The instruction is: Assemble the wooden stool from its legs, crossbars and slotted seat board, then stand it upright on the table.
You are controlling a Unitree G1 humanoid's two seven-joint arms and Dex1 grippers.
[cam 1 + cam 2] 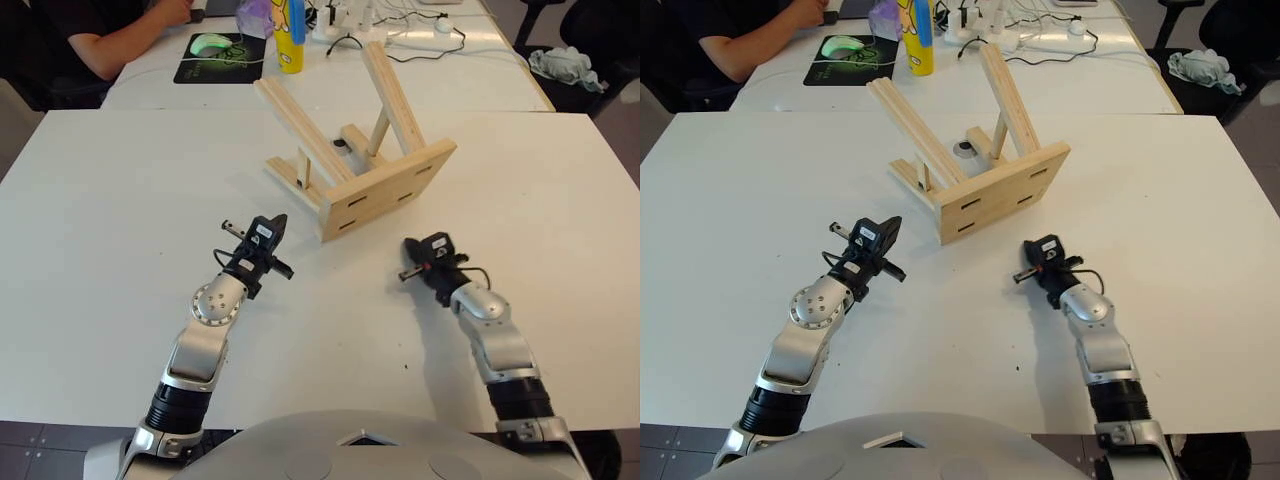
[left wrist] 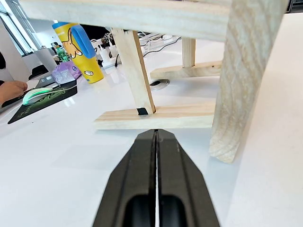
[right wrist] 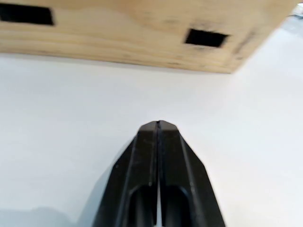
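Stool: pale wooden stool (image 1: 385,185) lies sideways, assembled; I judge only uprighting remains.
Grippers: left gripper (image 1: 273,227), right gripper (image 1: 411,246) both clenched, empty.

The pale wooden stool (image 1: 360,165), put together, lies on its side mid-table, slotted seat board (image 1: 388,196) facing the robot, legs (image 1: 395,95) pointing away.

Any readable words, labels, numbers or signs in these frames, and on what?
Nothing legible.
Print on bottle: blurred, unreadable.
Sticker on left gripper: too small to read.
Sticker on right gripper: too small to read.
Green marking on mouse pad: too blurred to read.
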